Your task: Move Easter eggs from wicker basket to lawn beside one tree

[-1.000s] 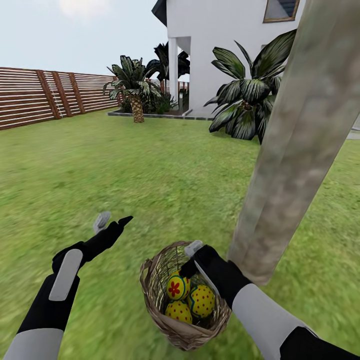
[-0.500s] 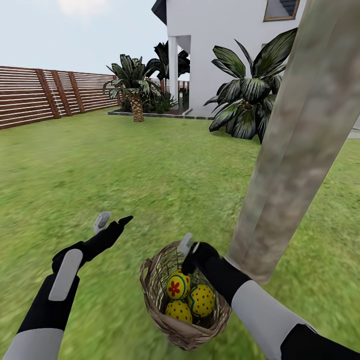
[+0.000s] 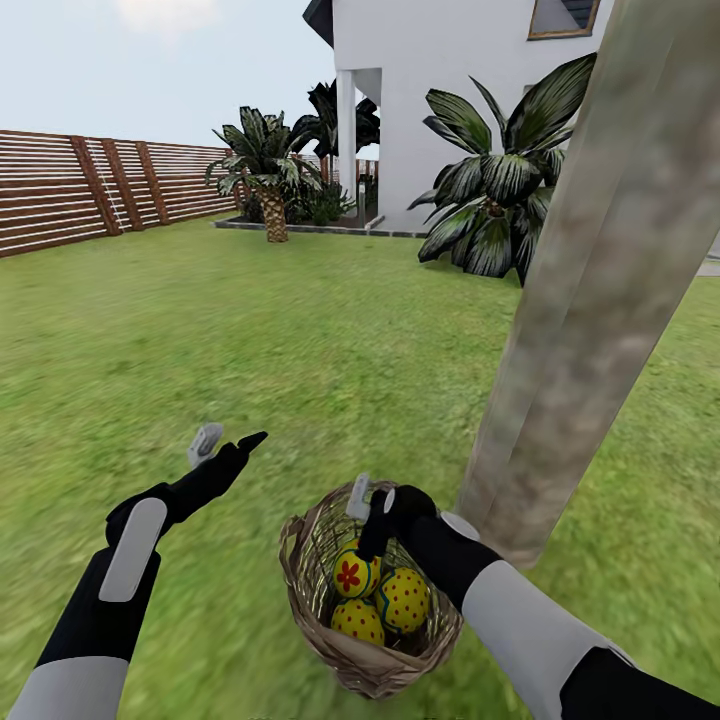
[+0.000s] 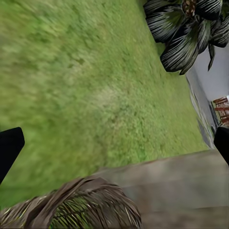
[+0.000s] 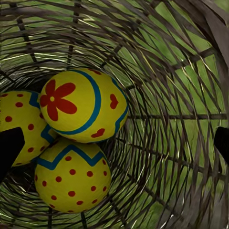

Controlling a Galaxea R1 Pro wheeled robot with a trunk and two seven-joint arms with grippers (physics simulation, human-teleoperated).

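Eggs [image 3: 378, 598], three of them, lay together in the bottom of the wicker basket [image 3: 310, 560], which stood on the lawn [image 3: 250, 340] just beside the foot of the tree [image 3: 590, 300]. All were yellow: one bore a red flower mark inside a blue ring [image 5: 81, 104], and the other two carried blue zigzag bands and red dots [image 5: 71, 174]. The right hand [image 3: 372, 503] hung over the basket's far rim, pointing down into it, its fingers spread apart with nothing between them; in the right wrist view the eggs sat between the two dark fingertips [image 5: 9, 145], untouched. The left hand [image 3: 225, 445] hovered over bare grass well to the left of the basket, also spread and empty. Farther off stood a brown slatted fence [image 3: 90, 190], palms [image 3: 265, 170] and a white house [image 3: 440, 60].
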